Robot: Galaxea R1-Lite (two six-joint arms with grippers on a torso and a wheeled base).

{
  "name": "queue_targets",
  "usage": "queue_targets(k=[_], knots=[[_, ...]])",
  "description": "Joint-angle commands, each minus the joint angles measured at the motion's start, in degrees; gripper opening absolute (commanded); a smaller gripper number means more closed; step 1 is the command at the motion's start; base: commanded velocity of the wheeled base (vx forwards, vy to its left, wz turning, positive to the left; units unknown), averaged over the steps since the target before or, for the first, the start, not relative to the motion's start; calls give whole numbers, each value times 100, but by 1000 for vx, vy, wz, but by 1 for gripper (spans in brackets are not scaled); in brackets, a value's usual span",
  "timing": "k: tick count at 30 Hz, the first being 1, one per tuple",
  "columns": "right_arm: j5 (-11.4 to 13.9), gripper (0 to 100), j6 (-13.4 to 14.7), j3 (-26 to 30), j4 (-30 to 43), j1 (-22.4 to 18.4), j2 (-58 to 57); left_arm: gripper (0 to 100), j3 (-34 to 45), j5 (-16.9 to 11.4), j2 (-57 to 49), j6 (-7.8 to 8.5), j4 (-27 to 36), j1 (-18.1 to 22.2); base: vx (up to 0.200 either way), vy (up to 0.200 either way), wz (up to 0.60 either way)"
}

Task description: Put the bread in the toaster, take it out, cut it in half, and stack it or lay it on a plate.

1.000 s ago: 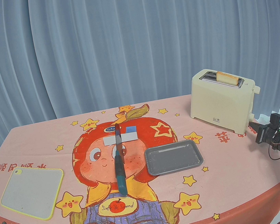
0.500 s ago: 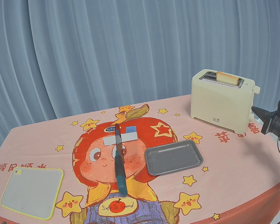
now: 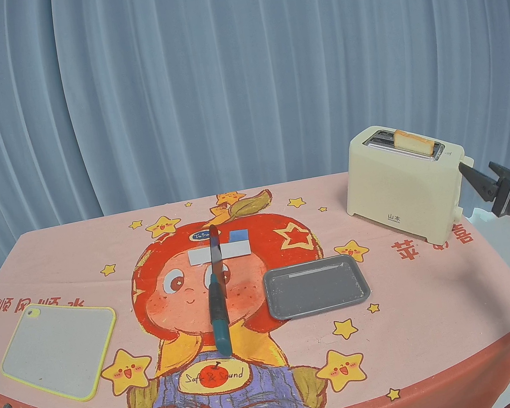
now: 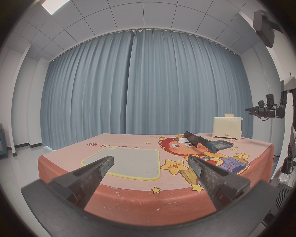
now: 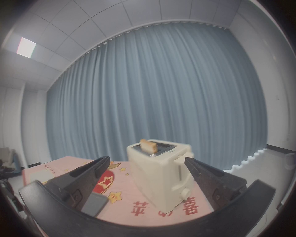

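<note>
The right gripper (image 3: 478, 170), jaws standing wide, is hovering just right of the toaster (image 3: 402, 192), about level with its top. The bread (image 3: 413, 142) is sitting in a slot with its upper part poking out. For a clean lift, the gripper probably needs to come over the slot, close gently on the slice's flat faces and pull straight up. The left gripper (image 4: 150, 160), also wide, is hanging off the near left edge of the surface (image 3: 411, 317).
</note>
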Motion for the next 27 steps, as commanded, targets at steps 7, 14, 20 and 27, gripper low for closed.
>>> queue_targets(k=[7,14,20,27], knots=[[-1179,100,878,-315,-81,735,-511,100,101,1,-93,-2,-2,5,0,0,0],[-994,100,2117,-491,7,893,-1021,100,101,1,-93,-2,-2,5,0,0,0],[-203,100,2178,-86,24,814,-1320,100,101,1,-93,-2,-2,5,0,0,0],[-133,100,1361,-297,420,787,-1250,100,101,1,-93,-2,-2,5,0,0,0]])
